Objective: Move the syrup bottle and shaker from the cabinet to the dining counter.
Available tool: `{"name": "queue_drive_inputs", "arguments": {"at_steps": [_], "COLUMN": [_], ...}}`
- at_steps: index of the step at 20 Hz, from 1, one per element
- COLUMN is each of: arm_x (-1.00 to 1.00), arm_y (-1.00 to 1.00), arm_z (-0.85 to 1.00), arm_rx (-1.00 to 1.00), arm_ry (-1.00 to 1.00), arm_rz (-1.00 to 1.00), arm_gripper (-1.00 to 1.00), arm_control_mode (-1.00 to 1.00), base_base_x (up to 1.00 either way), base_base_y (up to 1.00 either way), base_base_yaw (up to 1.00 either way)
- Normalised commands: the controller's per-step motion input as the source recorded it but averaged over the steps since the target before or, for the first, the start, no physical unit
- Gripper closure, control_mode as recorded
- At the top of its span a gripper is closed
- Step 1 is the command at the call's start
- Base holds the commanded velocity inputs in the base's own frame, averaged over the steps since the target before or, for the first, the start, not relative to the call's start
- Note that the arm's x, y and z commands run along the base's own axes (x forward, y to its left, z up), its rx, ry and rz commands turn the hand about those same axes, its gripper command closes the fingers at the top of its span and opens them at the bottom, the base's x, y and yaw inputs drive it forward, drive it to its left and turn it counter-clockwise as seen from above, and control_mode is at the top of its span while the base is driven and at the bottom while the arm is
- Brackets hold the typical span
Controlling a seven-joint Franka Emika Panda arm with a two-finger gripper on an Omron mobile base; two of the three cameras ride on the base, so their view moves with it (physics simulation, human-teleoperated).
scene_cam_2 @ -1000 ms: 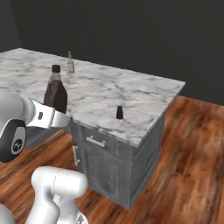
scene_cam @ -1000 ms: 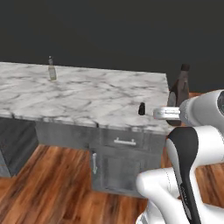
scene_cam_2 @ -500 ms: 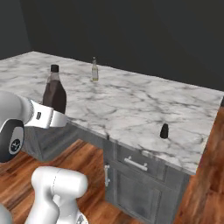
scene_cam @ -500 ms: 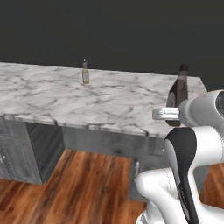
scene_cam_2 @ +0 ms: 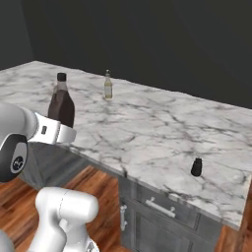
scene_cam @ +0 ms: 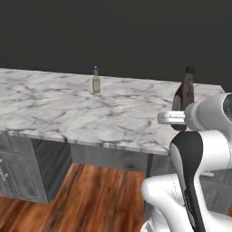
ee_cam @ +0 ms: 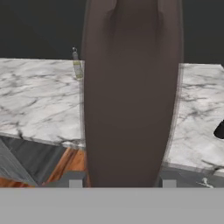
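- Our tool [ee_cam: 122, 180] is partly open and closed around the syrup bottle [scene_cam_2: 61, 104], with one finger on each side of its body.
- We count one syrup bottle, one shaker [scene_cam_2: 197, 167] and one slim yellowish bottle [scene_cam: 96, 83].
- The syrup bottle stands upright, cap up, in front of the desk [scene_cam: 59, 113], short of its near edge; the shaker stands on the desk, well apart from it.

1. The dining counter [scene_cam_2: 147, 123] — white marble veined in grey — is stretching over grey drawers.
2. A slim yellowish bottle [scene_cam_2: 108, 86] is standing upright toward its far edge.
3. The shaker [scene_cam_2: 196, 167] is sitting near the front edge — well apart from that bottle.
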Motion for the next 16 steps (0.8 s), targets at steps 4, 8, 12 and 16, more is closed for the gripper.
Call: {"name": "queue_drive_inputs", "arguments": {"at_steps": [4, 8, 12, 16], "arm_x": [0.00, 0.00, 0.00, 0.00], "arm_y": [0.00, 0.00, 0.00, 0.00], "arm_z": [0.00, 0.00, 0.00, 0.00], "arm_rx": [0.00, 0.00, 0.00, 0.00], "arm_ry": [0.00, 0.00, 0.00, 0.00], "arm_rz": [0.00, 0.00, 0.00, 0.00], "arm_gripper": [1.00, 1.00, 1.00, 1.00], "arm_control_mode": [1.00, 1.00, 1.00, 1.00], "base_base_x": [0.40, 0.34, 0.23, 0.25], "base_base_y": [0.23, 0.26, 0.29, 0.24], "base_base_yaw": [-0.02, -0.10, -0.16, -0.18]}}
